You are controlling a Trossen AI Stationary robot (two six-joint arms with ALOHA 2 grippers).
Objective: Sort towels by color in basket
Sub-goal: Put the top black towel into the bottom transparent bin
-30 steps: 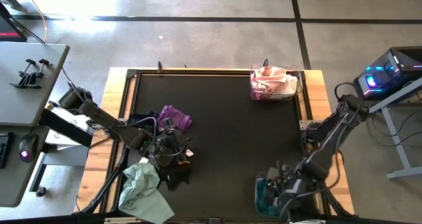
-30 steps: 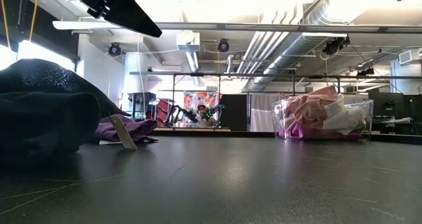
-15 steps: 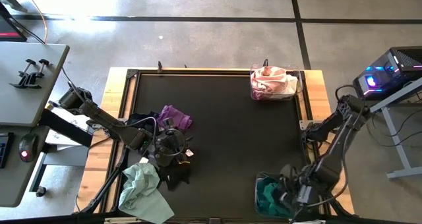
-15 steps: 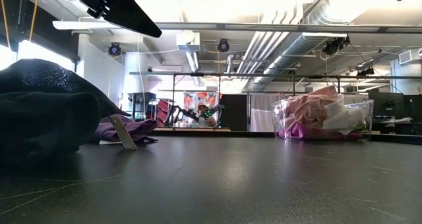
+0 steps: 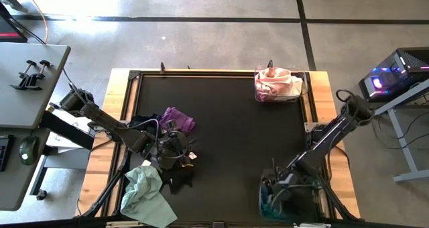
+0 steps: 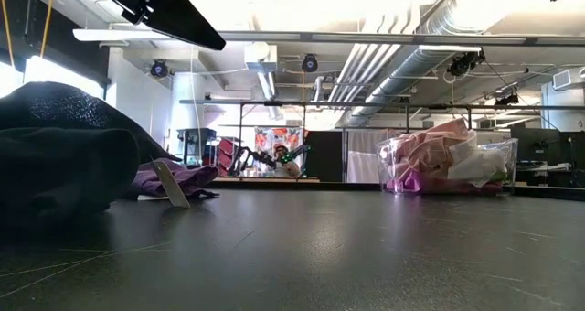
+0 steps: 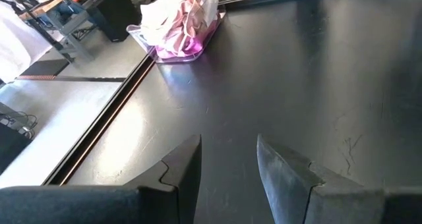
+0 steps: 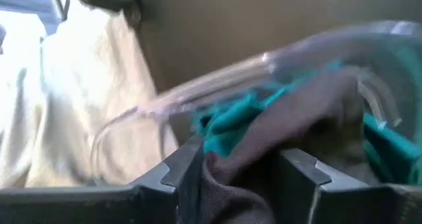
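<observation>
My left gripper [image 7: 227, 168] is open and hangs above the towel pile at the table's left, touching nothing; the low view shows it overhead [image 6: 164, 14]. In the pile lie a purple towel [image 5: 178, 119], a black one [image 5: 178, 181], a pale mint one [image 5: 142, 191] hanging over the near edge, and a dark one [image 5: 141, 123]. My right gripper [image 8: 241, 174] is open inside the clear near-right basket [image 5: 267, 200], which holds teal towels [image 8: 227, 122]. A dark grey-brown cloth [image 8: 290, 112] fills the gap between its fingers. My right gripper has the dark grey-brown cloth [image 8: 221, 174] bulging up between its open fingers and lying against their inner sides. The cloth rests on the teal towels in the basket. The fingers come down into the basket from above. Whether they hold the cloth I cannot tell.
A second clear basket [image 5: 277, 84] with pink and white towels stands at the far right corner, also seen in the low view [image 6: 446, 165]. The dark mat's middle [image 5: 234, 141] is bare. A wooden frame [image 5: 114, 121] borders the mat. A white tag [image 6: 170, 183] sticks up by the pile.
My right arm has swung over the near-right basket, first toward the table's right edge, then back toward the left, so the gripper now sits over the basket's left part. The left arm and the pile have kept still.
</observation>
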